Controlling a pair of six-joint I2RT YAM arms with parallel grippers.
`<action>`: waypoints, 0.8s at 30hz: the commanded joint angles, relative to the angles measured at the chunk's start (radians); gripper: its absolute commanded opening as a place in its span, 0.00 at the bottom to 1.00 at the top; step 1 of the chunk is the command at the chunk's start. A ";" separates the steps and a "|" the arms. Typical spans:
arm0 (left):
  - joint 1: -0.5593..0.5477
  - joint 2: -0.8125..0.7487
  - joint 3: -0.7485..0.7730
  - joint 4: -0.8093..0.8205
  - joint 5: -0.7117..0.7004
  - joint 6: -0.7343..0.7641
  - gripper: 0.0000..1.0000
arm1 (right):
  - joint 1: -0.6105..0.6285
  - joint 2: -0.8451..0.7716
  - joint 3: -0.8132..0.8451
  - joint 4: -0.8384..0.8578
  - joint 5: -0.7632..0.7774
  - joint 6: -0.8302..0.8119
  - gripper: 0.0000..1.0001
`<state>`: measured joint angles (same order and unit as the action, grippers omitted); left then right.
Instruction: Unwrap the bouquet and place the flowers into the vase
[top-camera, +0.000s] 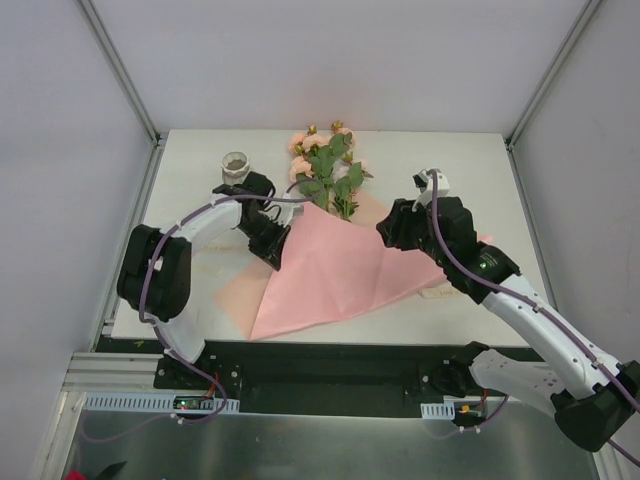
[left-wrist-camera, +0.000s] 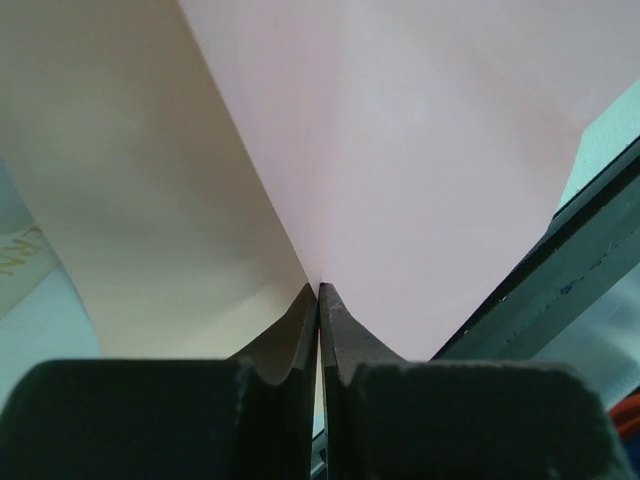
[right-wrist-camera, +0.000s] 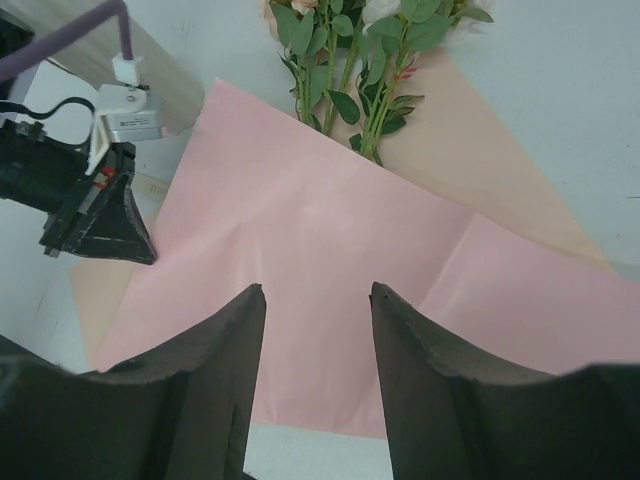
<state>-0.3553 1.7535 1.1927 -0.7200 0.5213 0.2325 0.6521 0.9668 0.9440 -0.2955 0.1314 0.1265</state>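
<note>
The left tool pinches the pink paper; the right tool hovers, jaws apart. Best peel the sheet slowly toward the surface's near edge, leaving the flowers undisturbed.

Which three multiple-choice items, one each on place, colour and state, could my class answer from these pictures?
1. Where does the vase stand?
A. left of the flowers
B. right of them
C. at the table's near edge

2. What colour is the wrapping paper?
A. blue
B. pink
C. green

3. How is the right gripper?
A. shut on a stem
B. shut on nothing
C. open over the paper

Answers:
1 A, the top view shows it left of the blooms.
2 B, the sheet is pink in every view.
3 C, its fingers stand apart above the sheet.
</note>
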 joint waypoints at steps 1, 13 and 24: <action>-0.063 -0.192 0.019 -0.028 -0.007 0.089 0.00 | -0.006 0.029 0.093 0.016 0.019 -0.028 0.49; -0.349 -0.565 -0.085 -0.136 -0.014 0.274 0.00 | -0.091 0.157 0.277 -0.011 -0.045 -0.065 0.49; -0.455 -0.632 -0.079 -0.372 0.149 0.421 0.00 | -0.111 0.450 0.498 -0.083 -0.288 -0.082 0.42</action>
<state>-0.7746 1.1496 1.0885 -0.9565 0.5766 0.5529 0.5442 1.3327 1.3350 -0.3302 -0.0124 0.0601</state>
